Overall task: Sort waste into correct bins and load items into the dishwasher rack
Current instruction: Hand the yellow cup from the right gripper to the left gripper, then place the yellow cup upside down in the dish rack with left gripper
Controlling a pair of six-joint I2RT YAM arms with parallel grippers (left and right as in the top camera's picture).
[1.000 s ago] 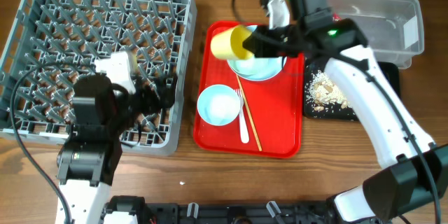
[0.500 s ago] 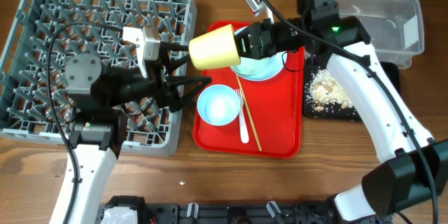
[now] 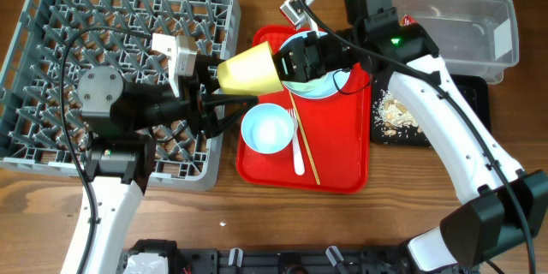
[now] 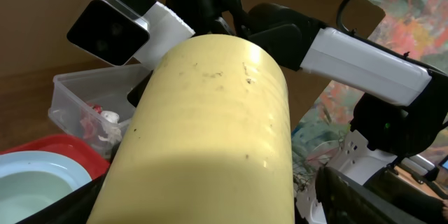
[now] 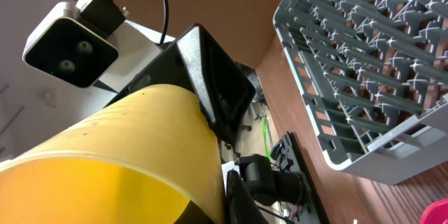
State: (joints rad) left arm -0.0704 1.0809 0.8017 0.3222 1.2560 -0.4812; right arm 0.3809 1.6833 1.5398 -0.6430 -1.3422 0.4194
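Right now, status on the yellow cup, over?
Right gripper shut on yellow cup, held sideways above red tray's rack-side edge. Left gripper straddles it, grip unclear. Dishwasher rack adjacent, nothing between.

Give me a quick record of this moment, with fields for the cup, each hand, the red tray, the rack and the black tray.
Cup: yellow cup, on its side in the air, between rack and red tray
Right hand: right hand shut on the cup's rim end
Left hand: left hand at the cup's base end; grip unclear
Red tray: red tray holds a bowl, fork, chopsticks, and a second bowl partly under the right arm
Rack: grey rack, left of the red tray
Black tray: black tray holds food scraps
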